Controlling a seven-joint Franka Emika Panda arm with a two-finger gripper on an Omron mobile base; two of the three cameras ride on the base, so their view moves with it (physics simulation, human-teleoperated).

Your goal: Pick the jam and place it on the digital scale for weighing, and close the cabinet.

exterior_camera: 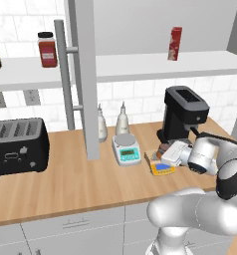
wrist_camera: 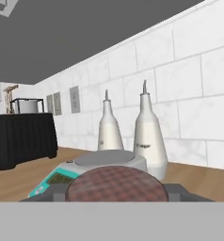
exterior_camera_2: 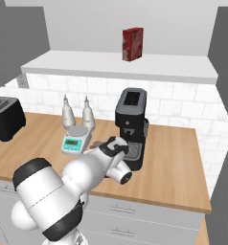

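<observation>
**Brown-lidded jam clamped in the gripper over the yellow scale**

Wood counter runs beneath an open grey cabinet with a white shelf. The white arm reaches low beside a black coffee machine. Its gripper is closed on the jam, whose dark lid sits between the fingers in the hand view. The jar sits just above or on the yellow scale; contact cannot be judged. A white-and-teal scale and two white bottles stand just beside it. A black toaster sits far left.
</observation>
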